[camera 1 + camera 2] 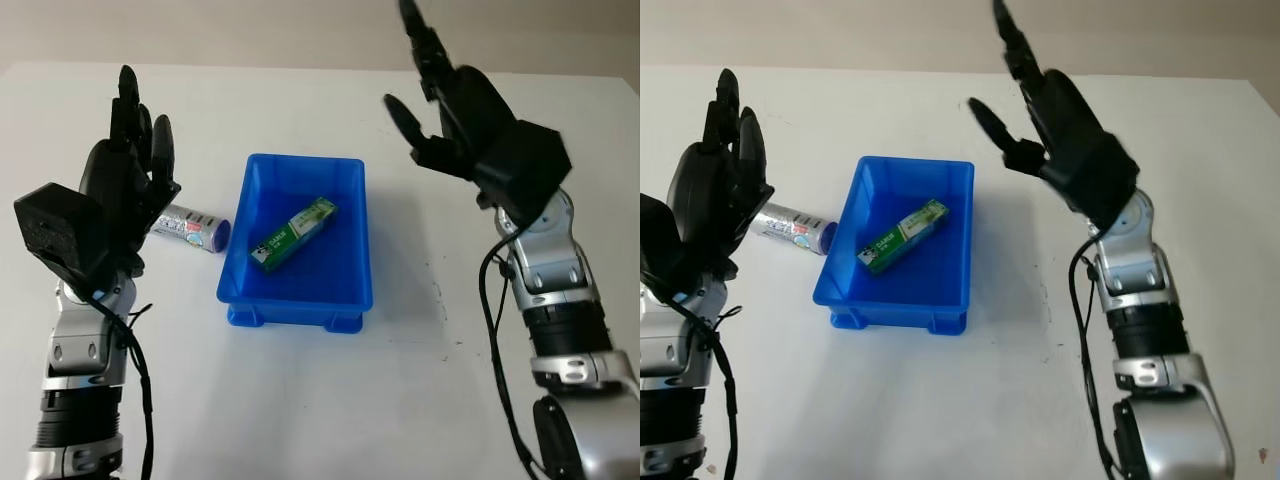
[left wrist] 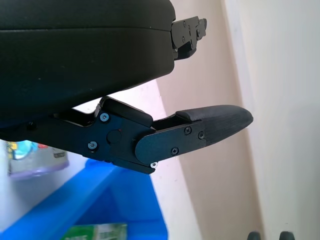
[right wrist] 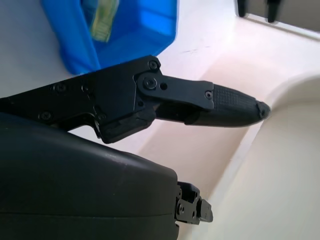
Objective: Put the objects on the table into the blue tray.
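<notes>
Silver tube on its side, cap end toward blue tray; left hand and right hand released.

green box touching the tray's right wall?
Apart. Left eye view: the green box lies diagonally on the blue tray floor, bare blue between it and the right wall.

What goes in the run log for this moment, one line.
left hand open beside tube | right hand open, raised | green box in blue tray

Both eye views look forward and down on the blue tray from slightly offset spots — sharing it centrally. Each wrist view sits hard against its own hand's shell — catching a tray corner nearby.
</notes>
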Action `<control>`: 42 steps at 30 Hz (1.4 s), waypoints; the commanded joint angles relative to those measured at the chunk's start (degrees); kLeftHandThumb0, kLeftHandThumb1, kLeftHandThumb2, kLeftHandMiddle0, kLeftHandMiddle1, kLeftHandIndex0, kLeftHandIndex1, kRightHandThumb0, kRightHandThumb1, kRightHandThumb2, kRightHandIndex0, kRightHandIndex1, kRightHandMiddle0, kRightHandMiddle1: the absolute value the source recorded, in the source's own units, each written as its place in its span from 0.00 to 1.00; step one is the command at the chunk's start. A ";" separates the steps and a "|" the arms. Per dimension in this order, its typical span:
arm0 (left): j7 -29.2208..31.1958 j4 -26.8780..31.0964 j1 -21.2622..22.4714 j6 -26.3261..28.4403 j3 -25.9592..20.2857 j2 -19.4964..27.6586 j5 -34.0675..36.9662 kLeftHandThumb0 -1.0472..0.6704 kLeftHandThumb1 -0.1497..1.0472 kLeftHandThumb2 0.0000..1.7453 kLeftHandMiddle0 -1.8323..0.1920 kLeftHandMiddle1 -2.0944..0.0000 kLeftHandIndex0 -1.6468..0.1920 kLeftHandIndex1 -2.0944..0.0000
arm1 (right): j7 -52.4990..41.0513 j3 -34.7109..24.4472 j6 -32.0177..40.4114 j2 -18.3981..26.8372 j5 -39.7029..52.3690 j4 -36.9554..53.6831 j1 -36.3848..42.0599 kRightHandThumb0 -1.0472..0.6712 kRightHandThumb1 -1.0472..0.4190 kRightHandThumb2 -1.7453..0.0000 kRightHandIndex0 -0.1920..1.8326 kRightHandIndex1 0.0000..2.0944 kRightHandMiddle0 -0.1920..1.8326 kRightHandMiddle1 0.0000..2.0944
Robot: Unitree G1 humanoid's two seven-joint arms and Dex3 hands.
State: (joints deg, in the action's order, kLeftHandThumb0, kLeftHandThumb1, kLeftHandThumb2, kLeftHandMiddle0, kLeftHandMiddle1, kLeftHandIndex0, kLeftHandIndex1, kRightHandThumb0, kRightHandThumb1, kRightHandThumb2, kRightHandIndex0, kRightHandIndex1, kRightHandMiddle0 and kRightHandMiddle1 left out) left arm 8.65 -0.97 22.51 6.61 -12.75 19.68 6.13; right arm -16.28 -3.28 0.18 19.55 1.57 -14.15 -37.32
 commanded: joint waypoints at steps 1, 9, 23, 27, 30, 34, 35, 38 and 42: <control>1.76 -1.08 1.32 -0.09 -1.10 2.33 0.80 0.14 1.00 0.35 1.00 1.00 1.00 1.00 | -0.12 -1.77 1.92 -0.82 2.44 2.36 2.48 0.14 0.00 0.63 0.00 0.00 0.00 0.00; 12.92 -7.87 3.72 -5.63 -0.35 14.55 -2.29 0.15 1.00 0.35 1.00 1.00 1.00 1.00 | 0.96 -4.09 10.98 -2.36 7.57 8.59 7.67 0.16 0.00 0.59 0.00 0.00 0.00 0.00; 22.55 -15.27 12.78 -9.21 10.38 33.65 -19.88 0.20 0.80 0.02 0.99 0.98 0.98 0.98 | 1.49 -4.74 12.64 -1.69 8.05 9.51 8.32 0.18 0.00 0.58 0.00 0.00 0.00 0.00; 19.34 -21.30 14.72 -18.84 14.18 33.01 -25.23 0.25 0.79 0.03 0.99 0.98 0.98 0.98 | 0.96 -4.80 12.79 -1.30 8.15 9.27 8.08 0.17 0.00 0.58 0.00 0.00 0.00 0.00; 18.02 -25.31 16.97 -21.73 17.18 32.19 -28.66 0.29 0.79 0.03 0.99 0.97 0.98 0.98 | 0.99 -5.02 13.14 -1.24 8.24 9.29 7.97 0.17 0.00 0.59 0.00 0.00 0.00 0.00; 16.17 -29.27 18.91 -27.02 20.58 32.35 -32.77 0.25 0.80 0.03 0.98 0.97 0.98 0.97 | 0.83 -5.18 13.32 -1.16 8.31 9.47 7.97 0.17 0.00 0.59 0.00 0.00 0.00 0.00; 15.72 -29.79 19.11 -28.07 21.26 32.30 -33.68 0.26 0.80 0.03 0.97 0.97 0.97 0.97 | 0.82 -5.21 13.34 -1.17 8.32 9.51 7.98 0.17 0.00 0.59 0.00 0.00 0.00 0.00; 14.82 -31.95 19.83 -31.38 22.40 31.79 -34.65 0.27 0.80 0.03 0.95 0.96 0.96 0.97 | 0.74 -5.35 13.44 -1.22 8.37 9.52 7.95 0.17 0.00 0.58 0.00 0.00 0.00 0.00; 12.88 -34.67 21.19 -33.08 24.10 30.46 -36.73 0.26 0.79 0.03 0.92 0.96 0.92 0.96 | 0.44 -5.43 13.76 -1.14 8.46 9.54 7.97 0.17 0.00 0.58 0.00 0.00 0.00 0.00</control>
State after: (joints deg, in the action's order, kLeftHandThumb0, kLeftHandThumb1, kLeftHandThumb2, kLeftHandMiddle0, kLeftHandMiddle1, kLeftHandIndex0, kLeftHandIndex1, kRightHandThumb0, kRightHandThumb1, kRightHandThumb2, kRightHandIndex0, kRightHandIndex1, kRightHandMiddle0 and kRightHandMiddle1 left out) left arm 22.23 -34.78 42.21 -25.98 10.63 50.63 -30.09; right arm -15.67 -8.25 13.64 17.65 9.63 -6.00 -28.97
